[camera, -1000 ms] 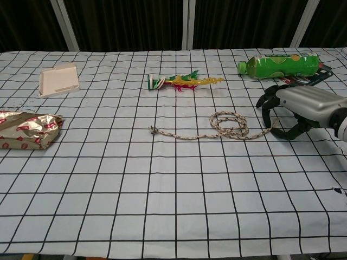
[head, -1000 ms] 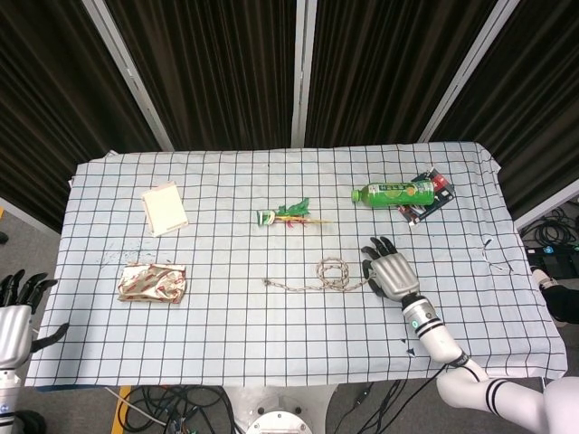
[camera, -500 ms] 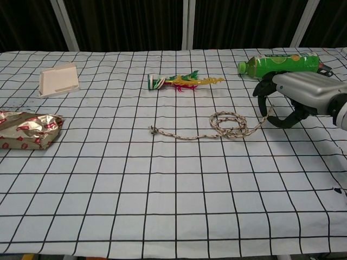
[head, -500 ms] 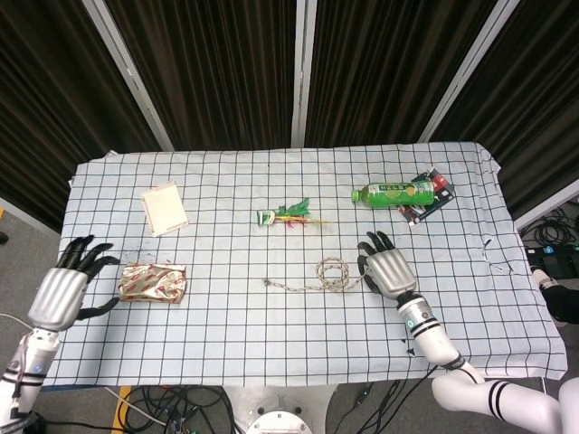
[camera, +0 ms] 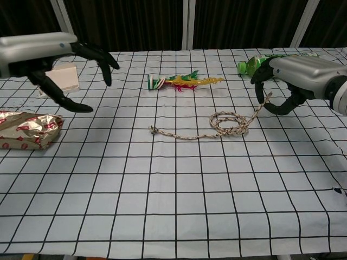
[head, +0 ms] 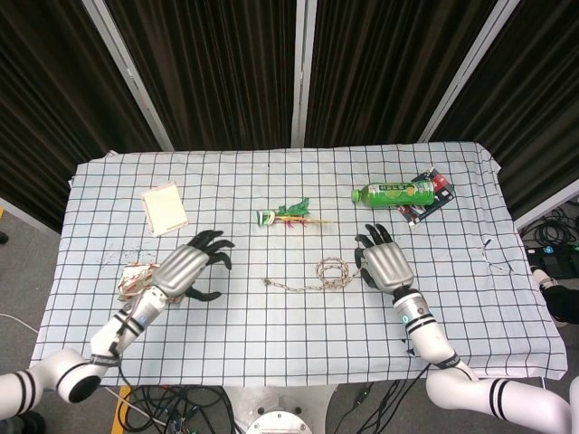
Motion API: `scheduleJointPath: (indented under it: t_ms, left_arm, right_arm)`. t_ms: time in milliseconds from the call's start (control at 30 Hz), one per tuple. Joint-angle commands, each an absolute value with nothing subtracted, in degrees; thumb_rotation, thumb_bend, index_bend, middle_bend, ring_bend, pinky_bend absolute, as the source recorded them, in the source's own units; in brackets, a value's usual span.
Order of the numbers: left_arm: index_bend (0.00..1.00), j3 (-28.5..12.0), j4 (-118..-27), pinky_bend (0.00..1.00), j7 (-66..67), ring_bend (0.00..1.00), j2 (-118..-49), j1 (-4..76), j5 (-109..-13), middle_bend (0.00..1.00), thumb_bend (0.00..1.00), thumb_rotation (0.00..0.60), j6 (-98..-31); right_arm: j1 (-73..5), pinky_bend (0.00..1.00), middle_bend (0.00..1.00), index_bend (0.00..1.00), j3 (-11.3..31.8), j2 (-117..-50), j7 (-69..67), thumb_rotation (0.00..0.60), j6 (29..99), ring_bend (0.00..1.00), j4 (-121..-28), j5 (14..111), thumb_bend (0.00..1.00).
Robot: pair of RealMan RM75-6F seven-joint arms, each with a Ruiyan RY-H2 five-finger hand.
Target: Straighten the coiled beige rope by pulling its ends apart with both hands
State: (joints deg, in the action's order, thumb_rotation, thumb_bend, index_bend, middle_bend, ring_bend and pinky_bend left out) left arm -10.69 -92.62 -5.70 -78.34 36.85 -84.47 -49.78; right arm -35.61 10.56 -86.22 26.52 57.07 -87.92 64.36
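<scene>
The right hand [camera: 290, 81] is raised just above the checked tablecloth [camera: 173, 206], and one end of the beige rope [camera: 227, 125] is pinched in its fingers [camera: 259, 85]; in the chest view that end is seen lifted off the cloth, slanting up to the hand. The other fingers are curled loosely and nothing else is touched. The left hand [camera: 51, 59] hangs in the air with its fingers spread and nothing held, well apart from the rope and above the crumpled foil wrapper [camera: 27, 131].

From the held end the rope runs down into a small coil lying on the cloth near the right hand; from the coil a short, nearly straight stretch leads to the free end, knotted or frayed, at the table's middle [head: 268, 282].

The rope is judged light, limp and fairly rough, so a pinch should hold without slipping, and nothing can be broken by a firm pull. Being so light, it would probably be dragged whole across the cloth if pulled from one end alone; the free end is therefore best taken at or just behind its tip by the left hand, before the ends are drawn apart.

Farther back lie a green bottle [head: 394, 192], a green and yellow wrapper [head: 289, 215] and a small beige box [head: 164, 207], all well clear of the rope.
</scene>
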Motion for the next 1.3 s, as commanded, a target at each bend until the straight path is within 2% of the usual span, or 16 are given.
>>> scheduleJointPath:
  t_ms: [33,633,1300]
  left_arm:
    - [0.41,-12.1,-89.3,0.0,-0.7,0.0,-84.1,41.7,-79.9,0.14,0.16,0.6,-45.3]
    - [0.48,-12.1,-76.3,0.0,19.5,0.0,-102.1,49.2,-71.4,0.12,0.27,0.6,-48.4]
    - [0.52,-11.0,-70.6,0.0,24.0,0.0,-107.1,51.6,-67.1,0.12,0.29,0.6,-47.8]
  right_arm:
    - [-35.8,0.0,0.21,0.67,10.5,-86.2,26.7,0.6,57.2,0.0,-88.0,64.1,0.51]
    - [-36.7,0.0,0.2,0.67,9.7,-87.1,27.0,0.6,58.0,0.0,-87.5,62.4,0.51]
    - [-37.1,0.0,0.19,0.67,9.1,-87.1,26.4,0.6,58.1,0.0,-86.8,61.5,0.51]
